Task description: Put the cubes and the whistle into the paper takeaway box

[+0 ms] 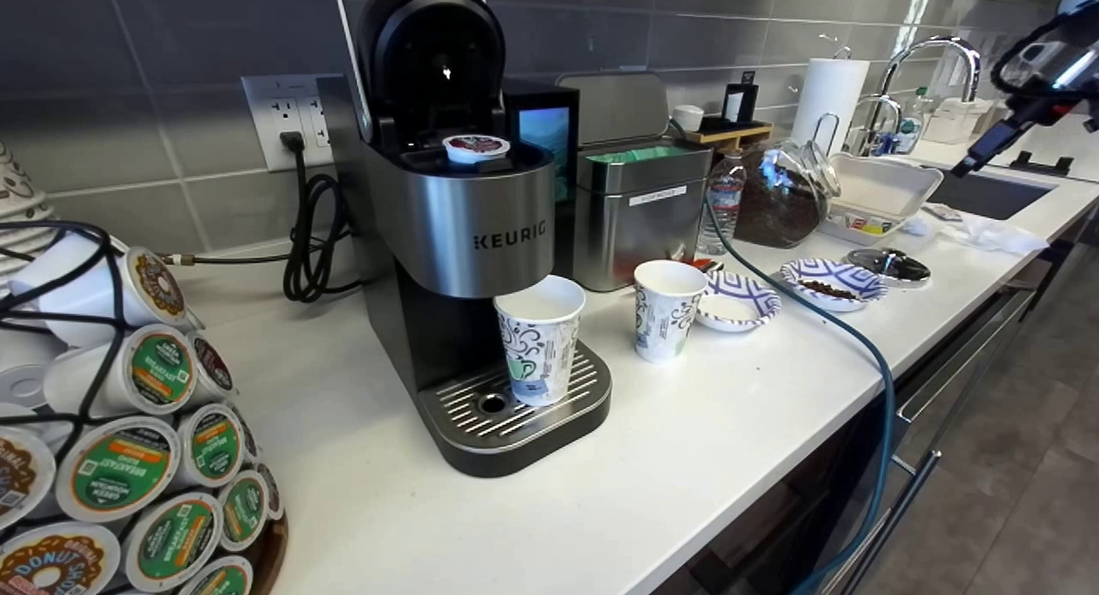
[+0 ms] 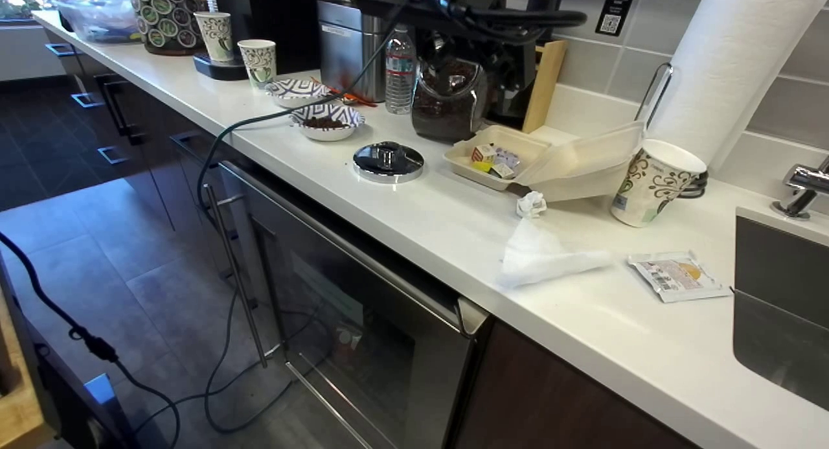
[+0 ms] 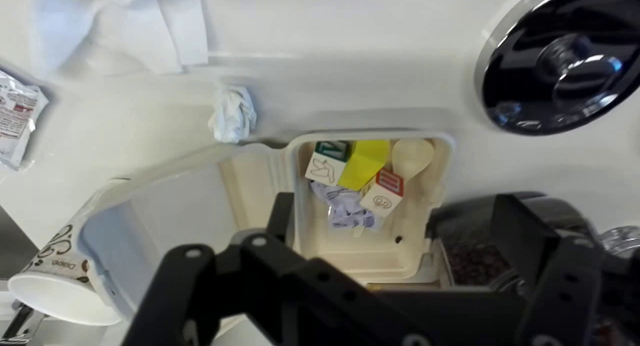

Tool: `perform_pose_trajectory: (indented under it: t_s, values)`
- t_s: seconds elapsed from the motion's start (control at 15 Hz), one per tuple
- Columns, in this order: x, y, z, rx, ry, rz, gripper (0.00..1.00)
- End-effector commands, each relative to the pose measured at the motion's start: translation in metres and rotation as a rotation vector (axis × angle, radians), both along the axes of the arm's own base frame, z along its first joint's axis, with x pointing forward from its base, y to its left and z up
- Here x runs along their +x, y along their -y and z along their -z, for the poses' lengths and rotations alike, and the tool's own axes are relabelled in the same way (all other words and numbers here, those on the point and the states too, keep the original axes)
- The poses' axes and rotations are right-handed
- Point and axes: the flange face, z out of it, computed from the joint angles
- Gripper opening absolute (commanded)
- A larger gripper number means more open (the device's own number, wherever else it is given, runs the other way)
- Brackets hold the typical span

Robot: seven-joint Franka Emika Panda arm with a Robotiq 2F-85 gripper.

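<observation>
The takeaway box (image 3: pixel 352 273) lies open on the counter, and it also shows in both exterior views (image 2: pixel 463 167) (image 1: pixel 923 183). Inside are a cube with a green face (image 3: pixel 324 167), a cube with a red face (image 3: pixel 382 198), a yellow angular thing (image 3: pixel 364 164), a crumpled lilac wrapper (image 3: pixel 345 206) and a pale wooden spoon (image 3: pixel 412 156). I cannot make out a whistle. My gripper (image 3: pixel 401 223) is open and empty above the box, its fingers apart on either side in the wrist view. It also shows in an exterior view (image 1: pixel 970 157).
The box's raised lid (image 2: pixel 586 161) leans by a tilted paper cup (image 2: pixel 657 183). A bean jar (image 2: pixel 450 99) stands beside the box. A round chrome lid (image 2: pixel 388 162), crumpled tissue (image 2: pixel 531 205), a napkin (image 2: pixel 544 254) and a packet (image 2: pixel 679 275) lie near. The sink (image 2: pixel 777 274) is beyond.
</observation>
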Motion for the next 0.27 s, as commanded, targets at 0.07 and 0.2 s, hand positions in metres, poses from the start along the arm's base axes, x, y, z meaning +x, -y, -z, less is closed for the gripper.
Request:
perform_pose_trajectory:
  t_s: [0.07, 0.2]
  values:
    - [-0.094, -0.004, -0.025, 0.085, 0.140, -0.009, 1.00]
    - [-0.072, 0.010, -0.025, 0.058, 0.119, -0.003, 1.00]
